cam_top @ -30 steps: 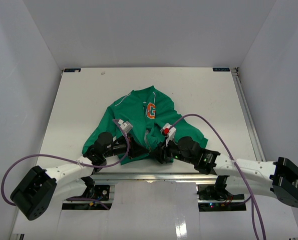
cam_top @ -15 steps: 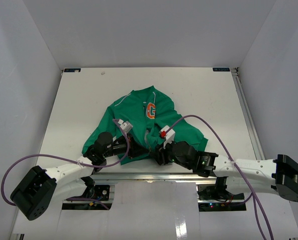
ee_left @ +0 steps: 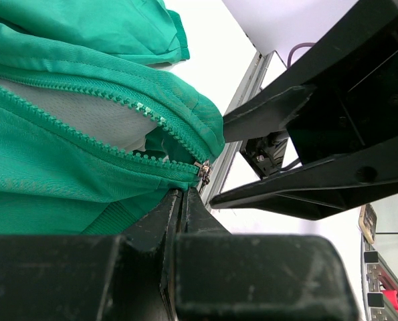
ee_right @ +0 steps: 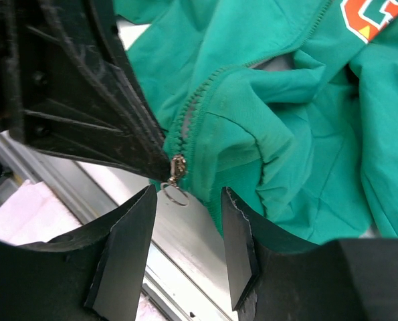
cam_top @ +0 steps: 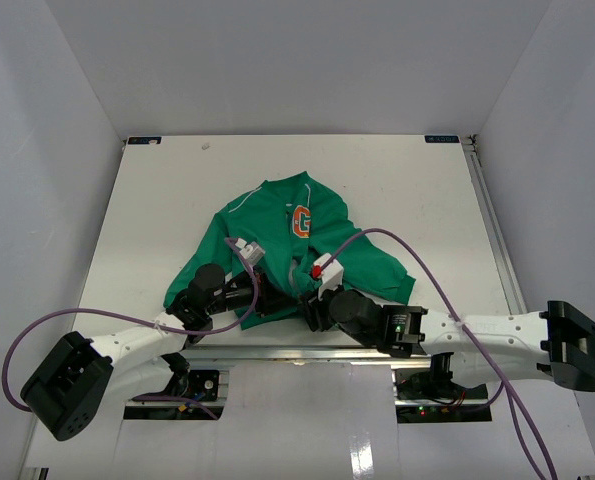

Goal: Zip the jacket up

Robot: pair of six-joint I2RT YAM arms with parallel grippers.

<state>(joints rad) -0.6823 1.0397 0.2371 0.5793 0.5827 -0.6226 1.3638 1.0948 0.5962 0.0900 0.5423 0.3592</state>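
Jacket [cam_top: 277, 240] lay spread on the white table [cam_top: 177, 180], towards its near edge, collar pointing away from the arms and the orange G emblem [cam_top: 301, 221] facing up. Bottom hem sat at the table's near lip, just short of the metal rail [ee_right: 112, 194].

Left gripper [ee_left: 182, 197] came in low from the left. Its fingers were pressed together, pinching the jacket's hem right at the foot of the zipper [ee_left: 98, 144]. Slider [ee_left: 203, 172] sat at the very bottom of the track, just beside those fingertips. Above it the two rows of teeth stood parted, with pale lining [ee_left: 85, 117] showing between them.

Right gripper [ee_right: 188, 197] reached in from the right, facing the left one. Its fingers were spread apart with nothing in them. From the right wrist view, the small pull ring [ee_right: 176, 194] hung from the slider in the gap between the two fingertips; whether it touched either one I could not tell. Fabric beside the zipper was bunched in folds.
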